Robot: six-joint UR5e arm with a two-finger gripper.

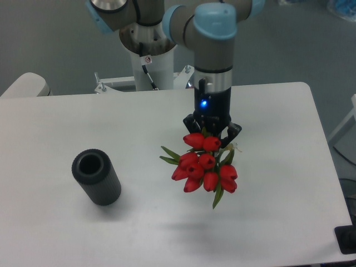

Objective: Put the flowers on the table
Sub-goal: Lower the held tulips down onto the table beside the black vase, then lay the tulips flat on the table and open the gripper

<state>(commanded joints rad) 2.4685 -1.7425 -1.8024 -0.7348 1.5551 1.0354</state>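
Gripper (212, 134) pinching the flowers (203, 167) somewhere along the stems; fingers mostly hidden behind the blooms, exact grip point not visible. Bunch hanging just below and in front of gripper, blooms toward camera, one leaf trailing at the bottom. Looks clear of the surface (278, 183) — soft shadow underneath, offset toward the camera, suggesting an airborne carry. Dark ribbed cylinder (96, 177) well off to the side of gripper, standing apart, not in the way.

Step in hand, by my read: transport done or nearly, lowering next.

To do well:
- Descend straight and slow; blooms hang low, probably contacting first.
- Tilt wrist so bunch lies on its side rather than landing on blooms.
- Release only once weight sits on surface, else drop and roll.
- Open wide enough to clear leaves, then retract upward, not sideways, avoiding dragging the bunch.
- Keep landing spot away from cylinder and surface edges.
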